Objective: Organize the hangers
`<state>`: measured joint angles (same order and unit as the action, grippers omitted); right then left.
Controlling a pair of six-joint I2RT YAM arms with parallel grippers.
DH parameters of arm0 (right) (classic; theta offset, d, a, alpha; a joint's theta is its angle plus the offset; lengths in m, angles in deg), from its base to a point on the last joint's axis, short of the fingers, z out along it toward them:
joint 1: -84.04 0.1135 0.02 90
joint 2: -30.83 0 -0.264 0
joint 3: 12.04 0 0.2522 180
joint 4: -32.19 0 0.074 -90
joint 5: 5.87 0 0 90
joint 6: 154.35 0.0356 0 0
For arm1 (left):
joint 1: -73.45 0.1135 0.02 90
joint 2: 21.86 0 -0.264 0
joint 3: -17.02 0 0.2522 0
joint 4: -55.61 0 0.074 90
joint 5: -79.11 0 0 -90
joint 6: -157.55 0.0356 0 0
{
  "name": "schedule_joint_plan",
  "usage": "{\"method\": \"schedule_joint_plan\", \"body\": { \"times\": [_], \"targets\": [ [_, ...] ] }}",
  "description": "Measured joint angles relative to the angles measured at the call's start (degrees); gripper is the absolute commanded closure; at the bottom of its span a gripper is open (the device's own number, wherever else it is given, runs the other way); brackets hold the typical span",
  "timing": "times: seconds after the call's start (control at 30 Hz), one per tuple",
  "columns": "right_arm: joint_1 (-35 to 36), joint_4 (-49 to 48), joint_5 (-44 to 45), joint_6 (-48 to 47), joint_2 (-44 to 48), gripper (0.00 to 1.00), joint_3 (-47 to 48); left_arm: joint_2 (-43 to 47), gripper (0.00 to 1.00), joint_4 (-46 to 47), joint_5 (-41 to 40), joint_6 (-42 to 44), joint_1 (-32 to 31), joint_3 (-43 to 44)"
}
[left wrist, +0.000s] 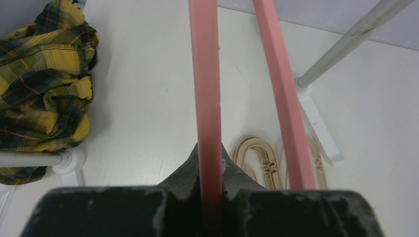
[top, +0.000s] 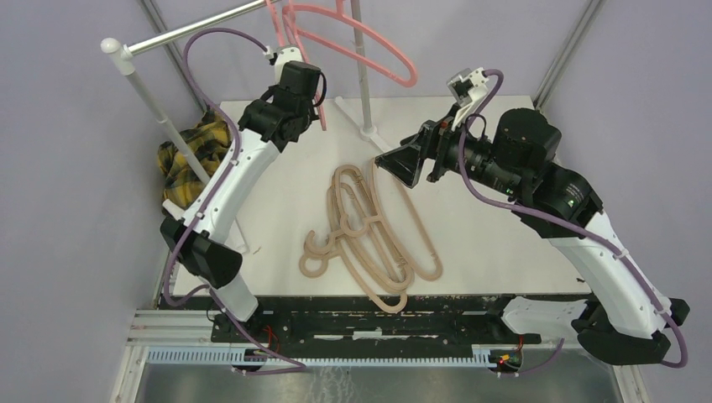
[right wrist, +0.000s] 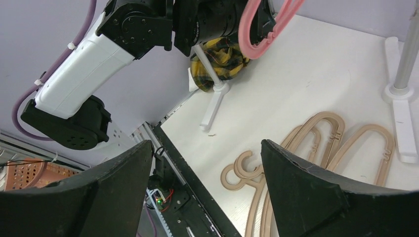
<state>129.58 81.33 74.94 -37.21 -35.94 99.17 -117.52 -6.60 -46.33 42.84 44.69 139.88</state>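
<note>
The salmon-pink hangers [top: 409, 74] hang at the upper centre of the top view, up by the metal rail [top: 193, 31] of the clothes rack. The left gripper [left wrist: 210, 155] is clamped on the straight bar of one of them. In the left wrist view that bar runs up the middle of the frame from between the closed fingers, with a second pink bar just to its right. The beige hangers [top: 342, 206] lie flat in an overlapping pile at the centre of the white table [top: 504, 243], hooks toward the lower left. The right gripper [right wrist: 206, 145] hovers above the pile's upper right end, its fingers spread wide and holding nothing. A yellow-black plaid cloth [top: 195, 151] sits crumpled at the table's left edge beside the rack's post.
</note>
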Motion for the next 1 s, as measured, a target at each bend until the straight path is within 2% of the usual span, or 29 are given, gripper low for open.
{"method": "schedule_joint_plan", "body": {
  "times": [0.67,1.0],
  "targets": [
    [-1.05,3.3,8.39,-1.92,2.62,0.07,-1.27,-18.86,0.97,-5.62,4.55,1.97,-4.02,25.38],
    [-1.7,3.32,9.46,-2.03,2.58,0.05,-1.31,-23.12,0.97,-6.05,6.43,5.25,-4.5,31.21]
  ]
}}
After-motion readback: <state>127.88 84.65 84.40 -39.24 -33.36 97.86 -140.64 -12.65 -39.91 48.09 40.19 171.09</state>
